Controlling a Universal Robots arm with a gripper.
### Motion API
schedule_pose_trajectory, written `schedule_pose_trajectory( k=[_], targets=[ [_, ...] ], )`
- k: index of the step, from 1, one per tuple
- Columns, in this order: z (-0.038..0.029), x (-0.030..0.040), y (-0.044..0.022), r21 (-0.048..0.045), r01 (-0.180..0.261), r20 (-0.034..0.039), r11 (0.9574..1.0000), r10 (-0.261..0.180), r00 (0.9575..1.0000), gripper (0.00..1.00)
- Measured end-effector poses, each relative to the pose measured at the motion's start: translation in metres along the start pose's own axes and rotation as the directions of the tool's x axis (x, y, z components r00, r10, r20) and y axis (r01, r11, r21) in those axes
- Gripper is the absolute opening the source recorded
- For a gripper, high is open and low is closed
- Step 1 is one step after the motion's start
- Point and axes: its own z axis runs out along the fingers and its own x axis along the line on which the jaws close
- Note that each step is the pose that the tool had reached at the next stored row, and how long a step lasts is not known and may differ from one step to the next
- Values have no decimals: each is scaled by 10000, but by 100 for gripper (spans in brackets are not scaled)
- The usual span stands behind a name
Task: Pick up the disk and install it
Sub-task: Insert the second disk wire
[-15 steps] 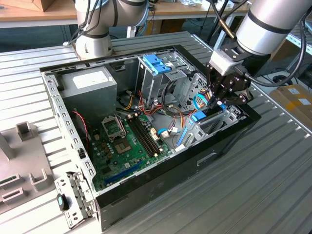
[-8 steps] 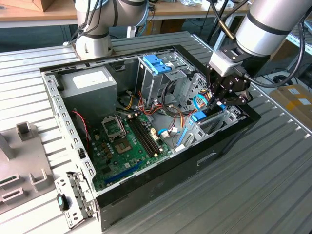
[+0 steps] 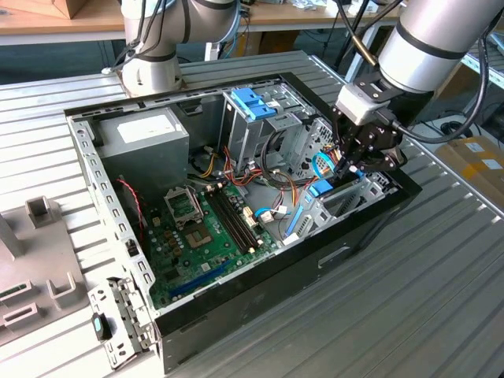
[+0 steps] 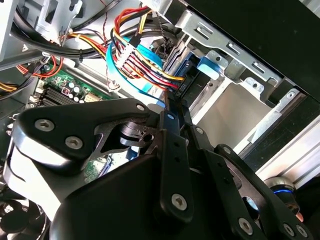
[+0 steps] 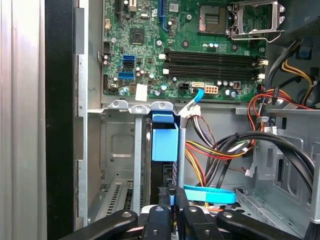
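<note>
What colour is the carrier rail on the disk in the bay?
Bright blue; the disk's carrier rail shows best in the first wrist view.

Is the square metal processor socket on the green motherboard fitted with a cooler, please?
No, the processor socket on the green motherboard lies bare.

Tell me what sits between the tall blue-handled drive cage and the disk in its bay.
In the exterior view, bundled coloured cables lie between the drive cage and the disk.

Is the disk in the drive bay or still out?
In: the disk stands on edge between the bay's metal rails, with the end effector at its near end.
</note>
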Motion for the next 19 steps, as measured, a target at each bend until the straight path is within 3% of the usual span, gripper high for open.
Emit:
schedule_pose_trajectory(
  k=[7,8,10,12,15,19],
  targets=[
    [21,1,1,1,0,4,10000,0,10000,16],
    [32,1,1,4,0,24,10000,0,10000,17],
    [23,1,1,1,0,5,10000,0,10000,30],
    [22,1,1,1,0,6,10000,0,10000,30],
    [-35,-2,-2,1,0,9,10000,0,10000,30],
    [-163,-8,-10,1,-1,13,10000,1,10000,30]
  ],
)
